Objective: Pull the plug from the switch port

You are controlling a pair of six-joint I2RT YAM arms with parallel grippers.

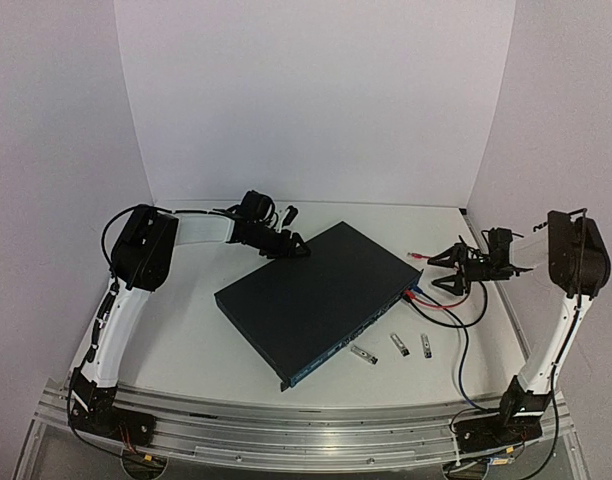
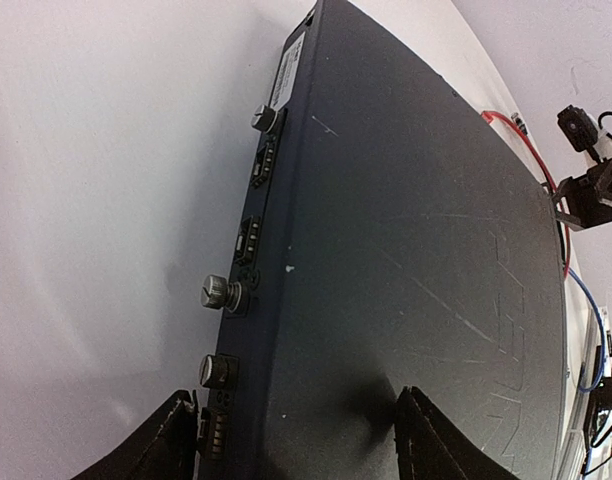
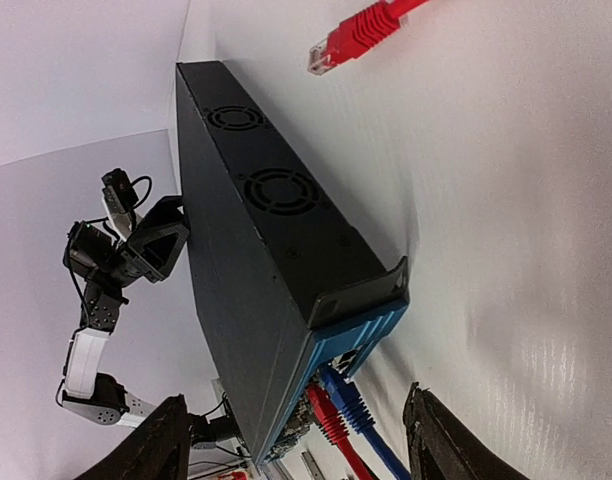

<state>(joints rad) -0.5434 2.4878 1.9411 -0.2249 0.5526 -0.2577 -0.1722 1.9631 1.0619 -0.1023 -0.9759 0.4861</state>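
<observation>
The right claw [image 1: 438, 272] is spread wide with nothing in it. It hangs just beside the end of the switch [image 1: 306, 295], pointing at the blue face where the holes are. Right in front of it I can see a red plug [image 3: 324, 412] and a blue plug [image 3: 348, 398]. They sit side by side in their holes. The claw is near them but not touching them.

The switch is the big flat dark box lying slantwise in the middle of the table [image 1: 186, 340]. At its far back corner the left claw [image 1: 286, 244] pinches it, one finger by the back face and one on the top. I think it is there to stop the box from sliding.

A loose plug [image 3: 354, 35], also red, lies on the table apart from the box. Three small metal bits [image 1: 397, 343] lie near the front of the box.

So the job looks all but done. The loose red plug is out of its hole already. The right claw has let go of it, and there is no plug left to pull.
</observation>
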